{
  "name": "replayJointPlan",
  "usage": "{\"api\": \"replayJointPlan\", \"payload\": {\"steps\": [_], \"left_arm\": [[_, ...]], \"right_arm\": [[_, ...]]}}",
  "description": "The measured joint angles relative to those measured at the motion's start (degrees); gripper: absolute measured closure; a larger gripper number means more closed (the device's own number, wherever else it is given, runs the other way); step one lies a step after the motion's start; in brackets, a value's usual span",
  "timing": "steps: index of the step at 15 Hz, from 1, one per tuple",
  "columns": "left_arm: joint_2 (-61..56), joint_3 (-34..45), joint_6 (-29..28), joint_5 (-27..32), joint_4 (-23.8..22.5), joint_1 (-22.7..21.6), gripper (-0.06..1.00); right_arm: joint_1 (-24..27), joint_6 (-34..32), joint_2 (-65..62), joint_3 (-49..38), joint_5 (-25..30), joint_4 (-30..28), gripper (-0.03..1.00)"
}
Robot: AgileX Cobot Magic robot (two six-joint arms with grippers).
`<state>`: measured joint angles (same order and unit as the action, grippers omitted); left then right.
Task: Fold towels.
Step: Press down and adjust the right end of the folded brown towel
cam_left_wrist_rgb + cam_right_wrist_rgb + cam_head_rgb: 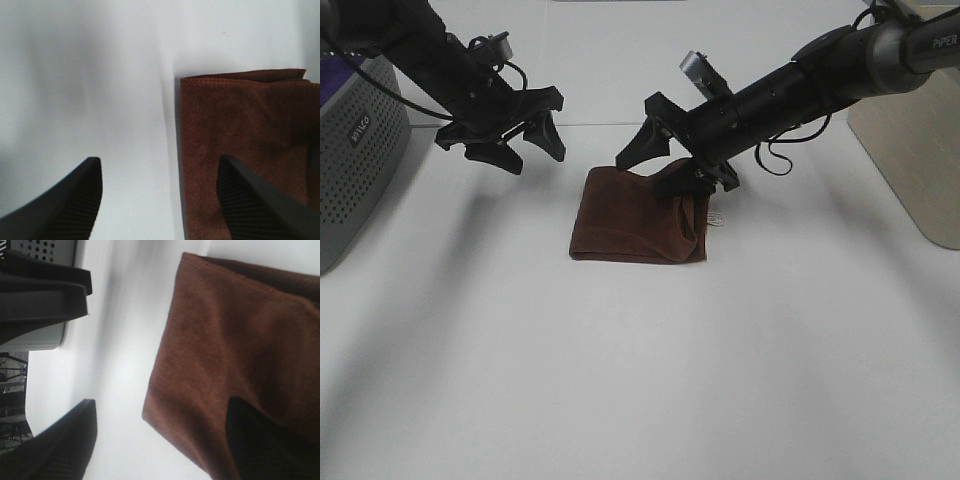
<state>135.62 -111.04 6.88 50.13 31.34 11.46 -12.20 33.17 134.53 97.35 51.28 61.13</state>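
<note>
The dark reddish-brown towel point(635, 220) lies folded on the white table point(640, 380), with a small white tag point(715, 218) at its right edge. Its far right corner is bunched up a little. My right gripper point(665, 168) is open and hovers over the towel's far edge. In the right wrist view point(160, 440) one finger point(265, 445) is over the towel point(235, 340) and the other is over bare table. My left gripper point(527, 152) is open and empty above the table, left of the towel. In the left wrist view point(160, 200) the towel point(250, 130) lies under one finger point(260, 200).
A grey perforated box point(355, 150) stands at the left edge with a purple cloth point(335, 70) on top. A beige board point(920, 150) lies at the right edge. The white table stretches toward the front.
</note>
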Motion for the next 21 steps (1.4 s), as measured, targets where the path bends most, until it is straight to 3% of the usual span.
{"api": "replayJointPlan", "payload": {"steps": [6,11,14,16,21], "left_arm": [[0.00,0.00,-0.17,0.97,-0.06,0.00,0.31],[0.00,0.00,-0.40,2.64,-0.06,0.00,0.31],[-1.09,0.00,-0.40,5.27,-1.09,0.00,0.31],[-4.87,0.00,-0.40,8.02,-2.75,0.00,0.31],[-17.88,0.00,-0.40,16.16,-11.06,0.00,0.31]], "right_arm": [[4.93,-1.43,0.00,0.11,-1.32,-4.64,0.28],[5.39,-8.42,0.00,0.11,-3.90,-16.44,0.28],[5.39,-10.89,-2.35,0.11,-3.27,-20.57,0.28],[5.39,-13.52,-6.47,0.11,0.11,-24.18,0.28],[5.39,-17.93,-14.67,0.11,15.76,-29.51,0.28]]}}
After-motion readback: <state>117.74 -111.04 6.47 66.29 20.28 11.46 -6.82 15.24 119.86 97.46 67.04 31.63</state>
